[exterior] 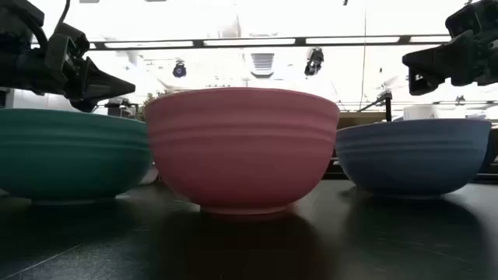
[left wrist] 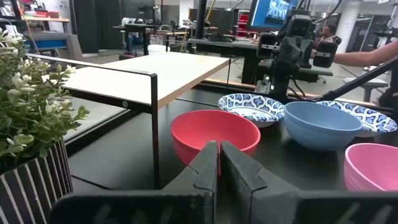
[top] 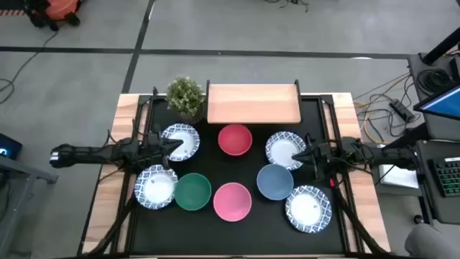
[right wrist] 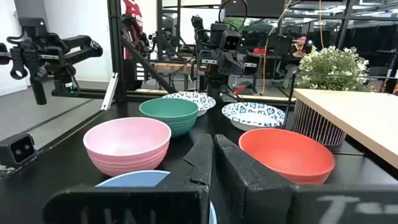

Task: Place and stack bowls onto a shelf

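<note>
1. Showing the opening step of the task: the light-wood shelf (top: 253, 104) stands bare at the far edge of the black tabletop (top: 215, 223), beside the small potted plant (top: 185, 96); no bowl rests on it yet, so every placement appears to lie ahead.
2. Eight bowls sit on the tabletop in front of the shelf; the red bowl (top: 234, 139) lies nearest its front edge, with the pink bowl (top: 232, 200), green bowl (top: 192, 192) and blue bowl (top: 274, 181) in the row closer to the camera; four white bowls with blue-patterned rims flank them, two on each side.
3. The left gripper (top: 170, 146) hovers above the far-left patterned bowl (top: 180, 141); the left wrist view shows its fingers (left wrist: 202, 168) pressed together and holding nothing, pointed toward the red bowl.
4. The right gripper (top: 300, 155) hovers above the far-right patterned bowl (top: 284, 150); its fingers (right wrist: 200, 163) are likewise closed and empty.
5. Judged next move: either gripper must spread its fingers, descend over a bowl rim, pinch the wall, then lift and carry the bowl onto the shelf; the red bowl looks the shortest carry.
</note>
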